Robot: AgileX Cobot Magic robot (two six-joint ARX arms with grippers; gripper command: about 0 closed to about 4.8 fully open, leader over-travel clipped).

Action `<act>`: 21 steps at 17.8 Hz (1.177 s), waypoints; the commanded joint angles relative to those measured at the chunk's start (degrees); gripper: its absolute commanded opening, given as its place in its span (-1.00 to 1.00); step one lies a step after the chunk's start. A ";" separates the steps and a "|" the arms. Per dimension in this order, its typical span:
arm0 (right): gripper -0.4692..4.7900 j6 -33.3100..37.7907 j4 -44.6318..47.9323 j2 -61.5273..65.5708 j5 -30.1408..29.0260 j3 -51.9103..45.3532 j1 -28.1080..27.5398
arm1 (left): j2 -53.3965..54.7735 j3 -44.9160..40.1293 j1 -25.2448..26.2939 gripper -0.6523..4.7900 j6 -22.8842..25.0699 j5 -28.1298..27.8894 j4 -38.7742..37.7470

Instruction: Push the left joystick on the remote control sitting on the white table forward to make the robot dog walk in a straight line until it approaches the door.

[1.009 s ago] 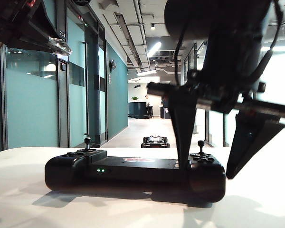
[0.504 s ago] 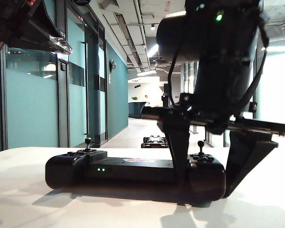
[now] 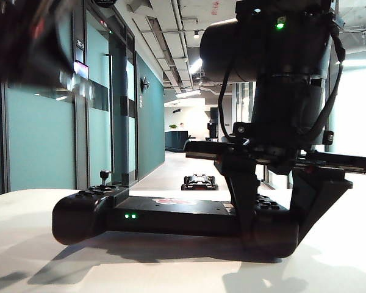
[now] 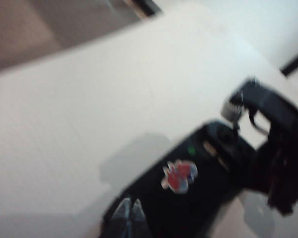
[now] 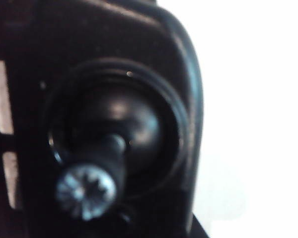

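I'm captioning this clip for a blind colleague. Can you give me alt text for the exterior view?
The right gripper clamps the right end of the black remote control on the white table, one finger on each side. The left gripper hangs blurred at upper left, above the left joystick. Down the corridor stands the robot dog.

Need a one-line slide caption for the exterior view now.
Right gripper clamps the remote control's right end on the white table; robot dog waits down the corridor.
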 commanded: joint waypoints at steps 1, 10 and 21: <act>-0.15 0.76 -3.23 0.09 0.81 -0.11 -0.13 | 4.28 -1.77 -0.07 -0.78 5.84 5.70 0.39; -0.16 0.74 -4.55 0.11 1.99 -0.11 -1.05 | 12.61 -1.99 -3.32 -0.78 12.57 9.29 1.40; -0.16 0.52 -5.05 0.11 1.51 -0.13 -0.98 | 20.52 -1.99 -6.21 -0.78 14.01 7.45 7.65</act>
